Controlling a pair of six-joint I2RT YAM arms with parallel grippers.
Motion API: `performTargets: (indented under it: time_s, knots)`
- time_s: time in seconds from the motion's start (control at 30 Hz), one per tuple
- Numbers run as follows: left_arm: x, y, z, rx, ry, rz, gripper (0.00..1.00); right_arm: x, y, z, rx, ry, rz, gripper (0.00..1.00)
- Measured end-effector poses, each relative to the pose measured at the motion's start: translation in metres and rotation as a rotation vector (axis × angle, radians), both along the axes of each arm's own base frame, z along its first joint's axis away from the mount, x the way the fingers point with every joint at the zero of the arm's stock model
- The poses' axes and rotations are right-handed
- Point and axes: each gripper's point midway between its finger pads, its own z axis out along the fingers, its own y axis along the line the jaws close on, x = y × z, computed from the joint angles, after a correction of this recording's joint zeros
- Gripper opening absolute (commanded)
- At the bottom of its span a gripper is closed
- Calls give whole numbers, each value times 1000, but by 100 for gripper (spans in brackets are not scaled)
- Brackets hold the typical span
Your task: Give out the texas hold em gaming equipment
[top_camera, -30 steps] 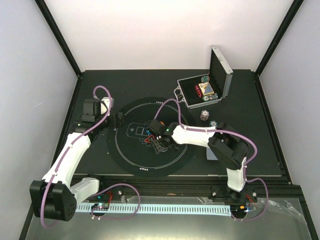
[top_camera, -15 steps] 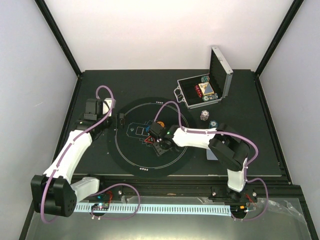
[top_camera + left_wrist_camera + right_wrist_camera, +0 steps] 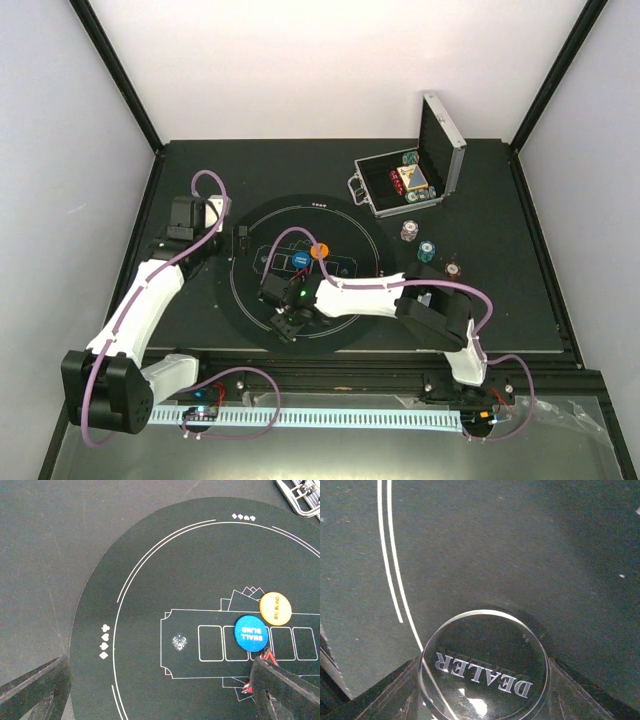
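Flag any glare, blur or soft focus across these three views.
Top external: even light, white walls bright, no blur. Left wrist: mat print sharp, end effector fingers soft in the corners. Right wrist: glare spot on the clear dealer button, lettering readable.

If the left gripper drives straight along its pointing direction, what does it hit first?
Probably the round black mat itself: the left gripper, fingers open, aims down at bare mat by the printed card boxes, left of the blue Small Blind disc. Depth is unclear.
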Motion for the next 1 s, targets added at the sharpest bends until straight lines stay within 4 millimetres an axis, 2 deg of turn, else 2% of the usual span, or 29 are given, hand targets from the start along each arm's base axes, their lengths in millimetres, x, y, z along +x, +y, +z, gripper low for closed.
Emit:
performTargets:
  time_s: [0.1,0.23,0.3,0.4,0.5,0.63,0.7,0.77,0.87,1.0]
  knots:
    - [0,0,0,0,0,0,99,-5,9,1,9,-2,16,68]
    - [0,0,0,0,0,0,99,-6,10,1,8,-4,22,87]
    - [0,0,0,0,0,0,99,-5,10,1,6,-8,21,91]
    - [0,0,0,0,0,-1,99,-3,8,4,-2,-22,17,94]
    - [0,-1,0,0,0,-4,99,4,5,19,14,-43,-8,94]
    - [0,-1,0,1,-1,-5,99,31,-3,56,79,-86,-103,94]
    - [0,-2,0,0,-1,-5,99,51,-8,65,98,-102,-165,94]
    - [0,-2,0,0,-1,-5,99,69,-16,65,94,-108,-223,94]
    - [0,-2,0,0,-1,-5,99,88,-27,53,53,-108,-288,94]
    - [0,-2,0,0,-1,-5,99,100,-24,34,10,-100,-322,94]
